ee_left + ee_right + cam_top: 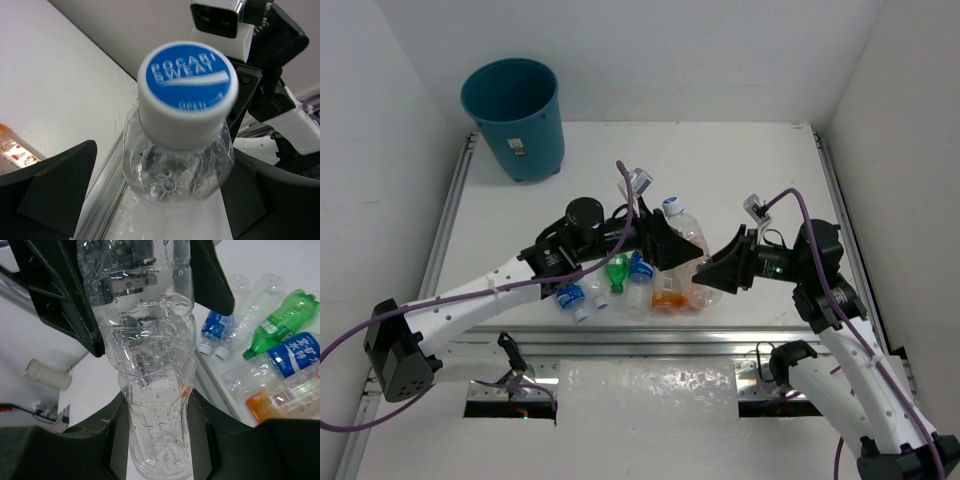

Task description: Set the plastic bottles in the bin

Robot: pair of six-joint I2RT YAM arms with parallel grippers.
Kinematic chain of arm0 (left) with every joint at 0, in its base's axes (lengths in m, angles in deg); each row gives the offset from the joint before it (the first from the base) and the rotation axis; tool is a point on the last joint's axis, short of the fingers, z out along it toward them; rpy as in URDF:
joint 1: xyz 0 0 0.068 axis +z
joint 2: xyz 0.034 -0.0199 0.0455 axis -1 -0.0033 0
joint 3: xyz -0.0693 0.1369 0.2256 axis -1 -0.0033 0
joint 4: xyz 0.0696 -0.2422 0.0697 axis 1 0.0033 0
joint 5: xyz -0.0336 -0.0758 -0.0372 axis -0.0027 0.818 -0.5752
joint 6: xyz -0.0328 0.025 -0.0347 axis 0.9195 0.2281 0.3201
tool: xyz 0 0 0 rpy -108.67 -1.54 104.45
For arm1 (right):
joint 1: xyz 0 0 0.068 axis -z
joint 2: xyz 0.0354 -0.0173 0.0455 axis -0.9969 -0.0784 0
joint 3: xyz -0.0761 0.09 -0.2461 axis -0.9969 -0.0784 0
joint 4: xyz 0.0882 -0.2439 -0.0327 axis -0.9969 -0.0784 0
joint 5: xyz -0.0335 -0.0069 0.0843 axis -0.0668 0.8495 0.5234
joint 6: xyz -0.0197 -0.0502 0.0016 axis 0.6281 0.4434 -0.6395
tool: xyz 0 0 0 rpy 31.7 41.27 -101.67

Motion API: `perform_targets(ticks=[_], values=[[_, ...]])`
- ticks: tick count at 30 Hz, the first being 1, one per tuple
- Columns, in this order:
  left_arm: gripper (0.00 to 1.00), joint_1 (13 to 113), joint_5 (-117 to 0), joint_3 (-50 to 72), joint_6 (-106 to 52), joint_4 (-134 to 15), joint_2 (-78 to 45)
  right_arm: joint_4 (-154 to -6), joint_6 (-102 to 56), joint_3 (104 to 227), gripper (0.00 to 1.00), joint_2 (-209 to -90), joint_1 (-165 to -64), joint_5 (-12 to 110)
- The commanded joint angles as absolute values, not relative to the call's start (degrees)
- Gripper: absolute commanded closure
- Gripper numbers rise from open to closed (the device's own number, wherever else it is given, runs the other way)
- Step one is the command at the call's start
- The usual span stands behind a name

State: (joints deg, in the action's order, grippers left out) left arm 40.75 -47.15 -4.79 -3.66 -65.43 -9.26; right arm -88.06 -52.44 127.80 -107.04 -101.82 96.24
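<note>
Bottles (pixel 632 285) lie clustered on the desk (pixel 760 170), far from the bin (pixel 515 118). We hold one clear bottle (pixel 150 365) aloft, left gripper (pixel 665 243) open around it and right gripper (pixel 715 270) clamped on it. Empty, it feels light, thin-walled, crushable and slick; gripping mid-body seems best.

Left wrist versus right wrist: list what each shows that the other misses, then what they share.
Only the left wrist view shows the blue Pocari Sweat cap and the right arm's wrist camera. Only the right wrist view shows the green bottle and blue-labelled bottles on the table. Both show the orange bottle and the clear bottle held in the right hand.
</note>
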Motion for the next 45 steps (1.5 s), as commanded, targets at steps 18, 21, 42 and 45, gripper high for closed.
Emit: perform_targets(ticks=[18,21,42,45], values=[[1.0,63.4,-110.9,39.4,-11.7,-30.5,-19.0,-111.7,-44.8,136.7,0.01,-105.4,-102.1,55.7],[1.0,73.5,-115.8,49.9,-17.3,-30.9,-28.2,-111.9,-45.0,136.2,0.01,-104.8,-102.1,57.4],[0.0,87.6,-103.1,80.8,-40.2,-60.2,-65.4,-112.4,-45.5,127.2,0.01,-103.6,-102.1,62.0],[0.0,87.1,-100.9,80.7,-36.8,-57.7,-60.6,-109.0,-48.3,125.2,0.01,-109.1,-102.1,62.5]])
